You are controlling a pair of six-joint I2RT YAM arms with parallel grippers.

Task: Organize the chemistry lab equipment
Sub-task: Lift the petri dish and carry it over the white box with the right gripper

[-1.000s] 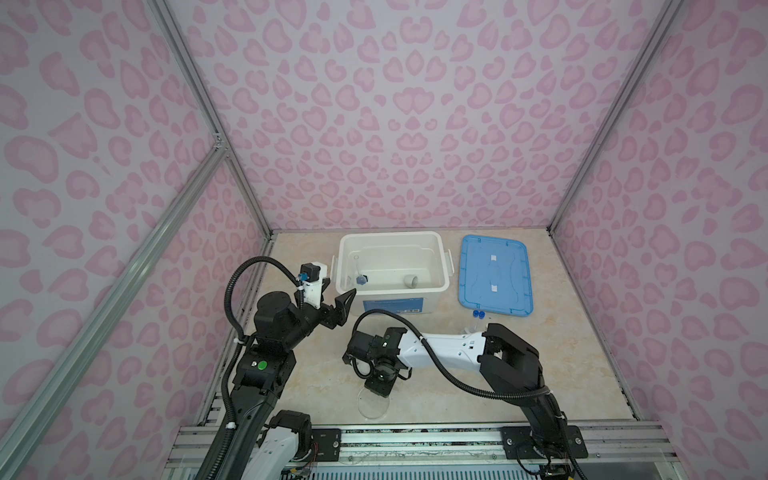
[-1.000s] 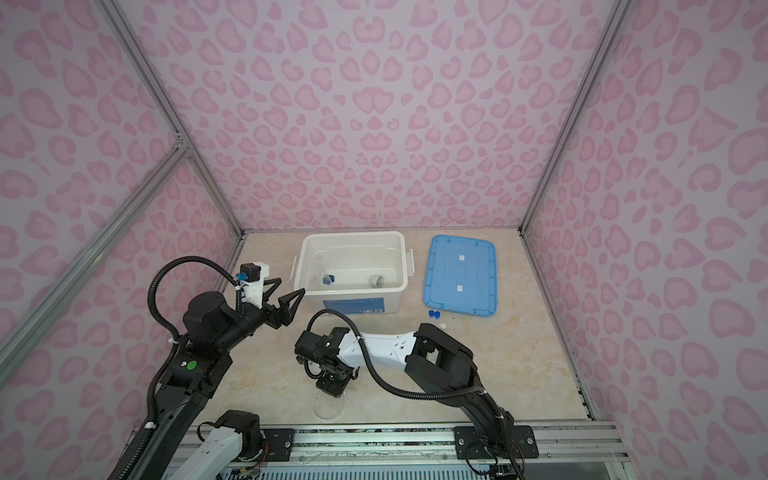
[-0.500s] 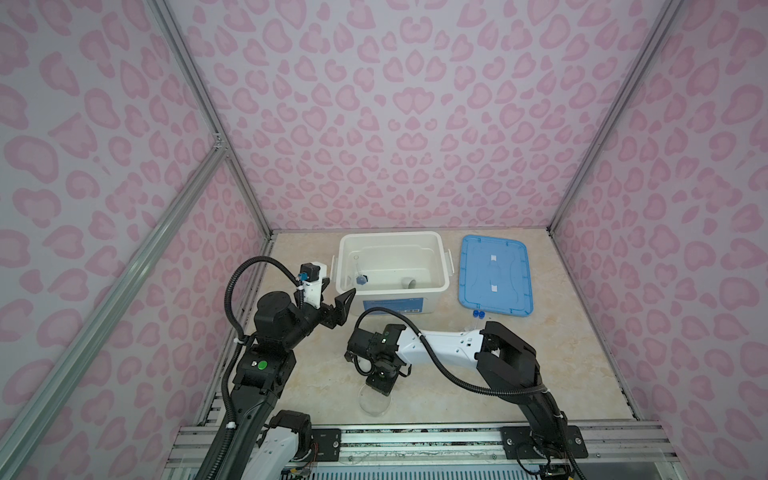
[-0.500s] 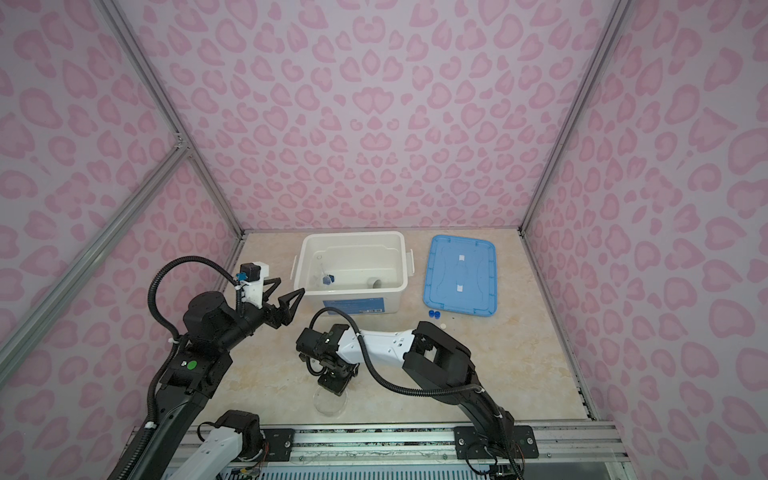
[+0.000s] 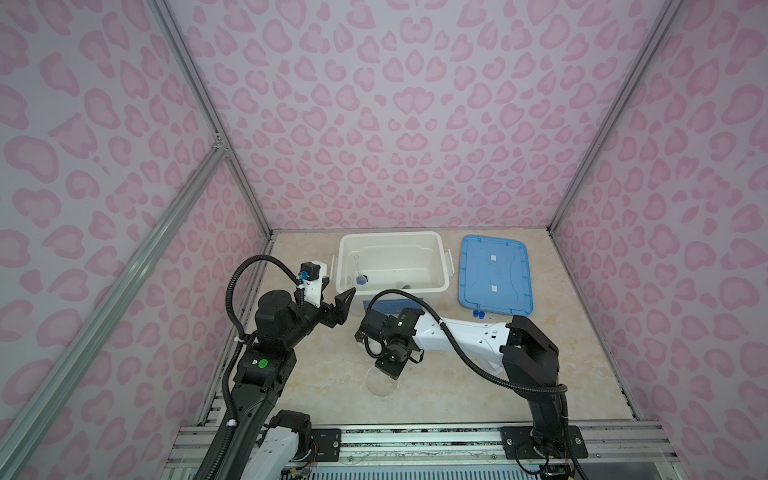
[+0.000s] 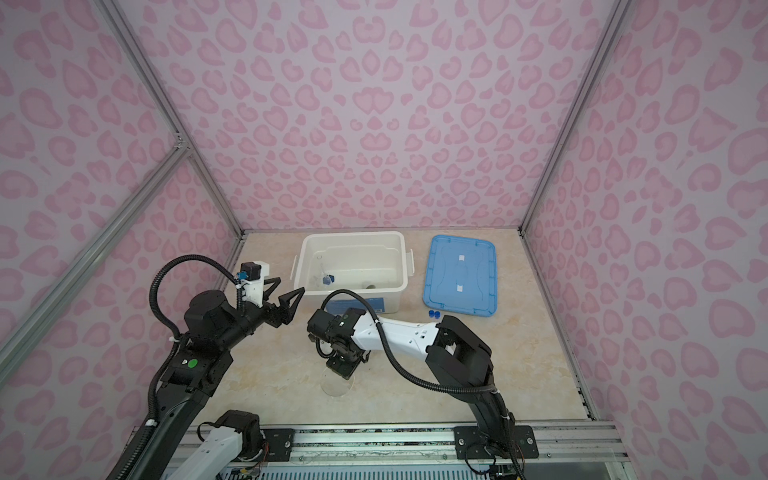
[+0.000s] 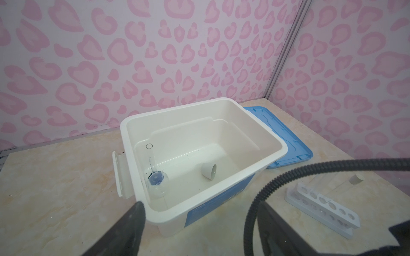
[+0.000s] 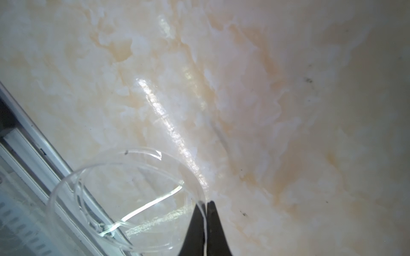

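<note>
While the right end effector (image 8: 205,207) pinches shut on the rim of the clear round dish (image 8: 124,199) near the front edge of the table (image 8: 288,88), the left end effector (image 6: 284,291) hangs open beside the white bin (image 6: 353,235). Thin, light and slippery, the dish probably needs a gentle rim grip.

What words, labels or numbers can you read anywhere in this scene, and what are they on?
No text can be read.
Blue label on the front of the white bin: faint print, too blurred to read.
Blue-based cylinder inside the bin: scale marks, too small to read.
Blue lid: two white patches, no lettering visible.
Green dot on the left arm: no lettering visible.
</note>
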